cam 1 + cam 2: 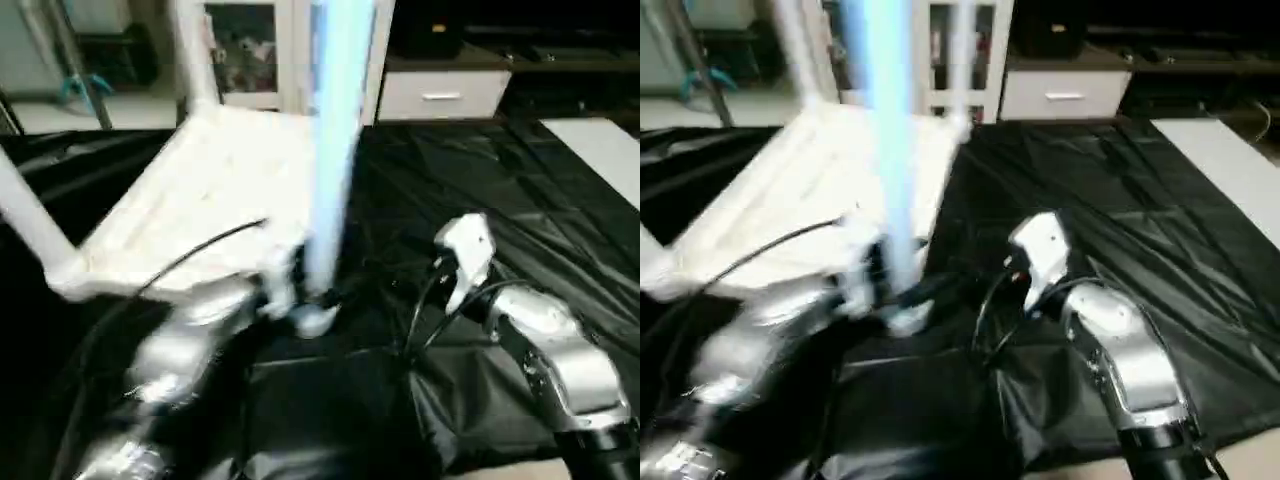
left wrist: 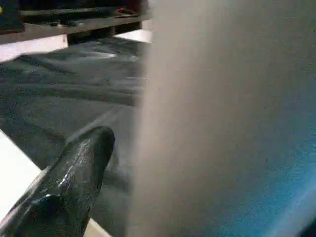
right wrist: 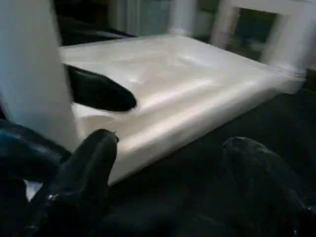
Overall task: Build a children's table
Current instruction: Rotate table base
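Note:
The children's table top [image 1: 220, 190] lies upside down on black cloth, white and ribbed. A leg [image 1: 335, 130] stands upright in its near right corner and looks bluish. My left gripper [image 1: 312, 290] is at that leg's foot, open, with the leg between its fingers. In the left wrist view one finger [image 2: 84, 163] stands a little apart from the tube. Three more legs rise, one at the near left corner [image 1: 30, 225] and two at the back [image 1: 190, 50]. My right gripper [image 3: 173, 158] hovers open over the cloth beside the top's edge [image 3: 197, 113], holding nothing.
The black cloth [image 1: 500, 180] covers the floor around the table top. A white cabinet with a drawer [image 1: 440, 95] stands behind it. A pale panel [image 1: 600, 150] lies at the far right. Cables run along both silver forearms.

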Tool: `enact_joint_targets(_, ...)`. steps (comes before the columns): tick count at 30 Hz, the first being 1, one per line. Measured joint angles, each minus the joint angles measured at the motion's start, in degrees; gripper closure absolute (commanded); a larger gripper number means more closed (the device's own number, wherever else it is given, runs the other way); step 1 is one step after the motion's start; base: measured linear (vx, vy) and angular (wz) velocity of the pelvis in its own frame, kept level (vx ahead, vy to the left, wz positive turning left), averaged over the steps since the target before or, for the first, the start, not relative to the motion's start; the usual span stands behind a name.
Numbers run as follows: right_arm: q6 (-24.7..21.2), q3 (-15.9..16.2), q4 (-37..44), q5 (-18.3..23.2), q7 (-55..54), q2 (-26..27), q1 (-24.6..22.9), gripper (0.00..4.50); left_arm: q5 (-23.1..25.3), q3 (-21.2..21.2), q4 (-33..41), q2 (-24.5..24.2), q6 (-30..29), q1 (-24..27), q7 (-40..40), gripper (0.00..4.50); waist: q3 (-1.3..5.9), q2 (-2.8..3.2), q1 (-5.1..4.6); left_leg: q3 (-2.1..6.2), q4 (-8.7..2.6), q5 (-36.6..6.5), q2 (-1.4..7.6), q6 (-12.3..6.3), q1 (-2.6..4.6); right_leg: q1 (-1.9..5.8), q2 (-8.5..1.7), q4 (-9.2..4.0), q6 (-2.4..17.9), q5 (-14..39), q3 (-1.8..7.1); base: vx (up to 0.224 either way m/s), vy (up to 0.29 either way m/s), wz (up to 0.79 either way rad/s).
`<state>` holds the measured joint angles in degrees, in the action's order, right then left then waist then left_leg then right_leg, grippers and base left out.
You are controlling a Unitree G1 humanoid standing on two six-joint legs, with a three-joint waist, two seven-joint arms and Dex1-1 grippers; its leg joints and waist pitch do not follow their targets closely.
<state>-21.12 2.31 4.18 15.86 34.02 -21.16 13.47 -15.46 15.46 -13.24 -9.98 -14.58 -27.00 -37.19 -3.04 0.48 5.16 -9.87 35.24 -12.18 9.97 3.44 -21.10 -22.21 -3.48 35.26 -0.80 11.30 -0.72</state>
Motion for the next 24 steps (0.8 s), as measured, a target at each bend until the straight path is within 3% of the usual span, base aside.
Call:
enact_joint_targets(5,-0.2,-2.8,1.0,0.0,-1.0,-1.4,-2.2,0.66,3.2,1.8,-6.0,4.7,4.3,-3.0,2.2,0.03,0.08,0.38,-0.24,0.02,-0.14,0.1,0.02,-0.19,0.03,-0.01,0.05,-0.11,0.0,0.0,-0.03,0.000,0.000,0.00)
enact_joint_targets(9,-0.9,-2.9,1.5,0.0,-1.0,-1.4,-2.7,0.66,4.5,1.9,-7.2,4.8,6.5,-3.0,2.1,0.03,0.18,0.90,-0.16,0.01,-0.17,0.2,0.03,-0.24,0.04,-0.02,0.05,-0.10,0.1,0.0,-0.05,0.000,0.000,0.00)
enact_joint_targets(11,-1.1,-2.9,1.9,0.1,-0.9,-1.4,-2.7,0.66,4.4,1.9,-7.2,3.3,7.3,-2.6,0.9,0.03,0.18,0.93,-0.14,0.00,-0.17,0.2,0.03,-0.25,0.05,-0.02,0.04,-0.08,0.1,0.0,-0.05,0.000,0.000,0.00)
enact_joint_targets(15,-1.2,-1.7,3.7,2.1,2.6,-1.8,-2.7,0.66,2.9,0.7,-5.4,-5.4,5.0,0.9,-6.6,0.03,0.19,0.91,-0.62,0.00,-0.26,0.2,0.04,-0.24,0.15,-0.05,0.05,-0.02,0.1,0.0,-0.05,0.000,0.000,0.00)
enact_joint_targets(18,-1.3,-1.8,3.8,2.5,4.1,-3.2,-2.7,0.66,2.8,-0.3,-5.7,-9.8,3.3,2.6,-10.7,0.03,0.11,0.77,0.00,-0.02,-0.26,0.2,0.01,-0.23,0.07,-0.08,0.00,-0.04,0.1,0.0,-0.06,0.000,0.000,0.00)
enact_joint_targets(21,-1.2,-0.8,3.5,2.4,6.0,-3.9,-2.0,0.66,4.2,-0.4,-9.4,-11.0,4.7,0.6,-12.5,0.03,0.06,0.63,0.81,-0.19,-0.25,0.2,-0.02,-0.34,0.01,-0.05,-0.17,-0.07,0.1,0.0,-0.08,0.000,0.000,0.00)
enact_joint_targets(24,-1.1,-0.2,2.8,1.8,6.4,-4.1,-1.9,0.66,6.2,-0.4,-14.6,-11.4,7.3,-2.5,-12.3,0.03,0.09,0.50,0.86,-0.22,-0.25,0.2,-0.07,-0.36,0.01,-0.03,-0.23,-0.12,0.2,0.0,-0.07,0.000,0.000,0.00)
